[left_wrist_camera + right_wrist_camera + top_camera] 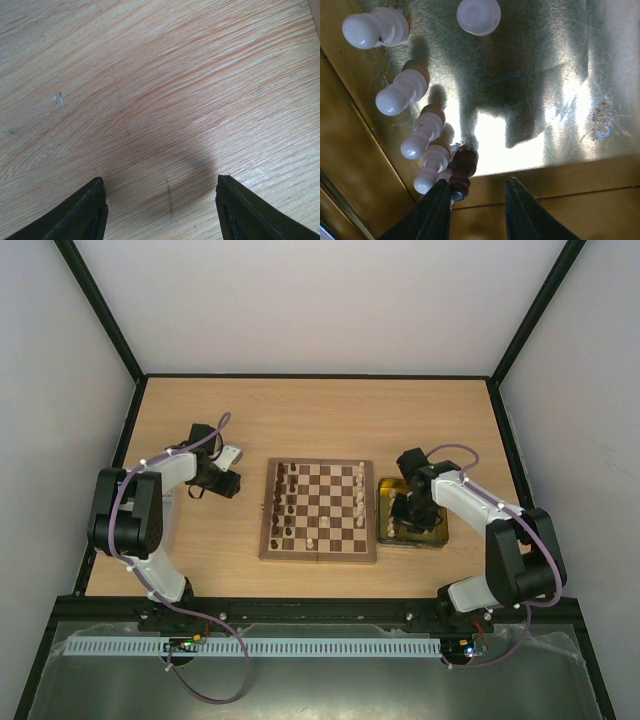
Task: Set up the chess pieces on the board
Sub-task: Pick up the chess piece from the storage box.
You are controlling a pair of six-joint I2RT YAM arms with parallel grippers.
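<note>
Wood-top table (320, 410), white walls, black frame. Left gripper (162, 200) hangs over bare wood left of the board (320, 557), jaws spread, nothing between them; not in play.

Board sits mid-table with dark chess pieces (283, 505) in its left files and pale chess pieces (358, 502) in its right files, so it looks mostly set.

Yellow tray (441, 540) is just right of the board; can't tell if they touch. Right gripper (477, 192) is down inside the tray, jaws part-spread over the tray floor, pinching nothing. Dark piece (461, 170) sits right at the tip of one finger, just inside the gap, at the near end of a row of pale pawns (402, 92) along the tray wall.

My read: the dark one is the target. Slide over to centre on it, pinch the narrow neck, don't nudge the neighbouring pale pawn, and lift straight up before travelling.
</note>
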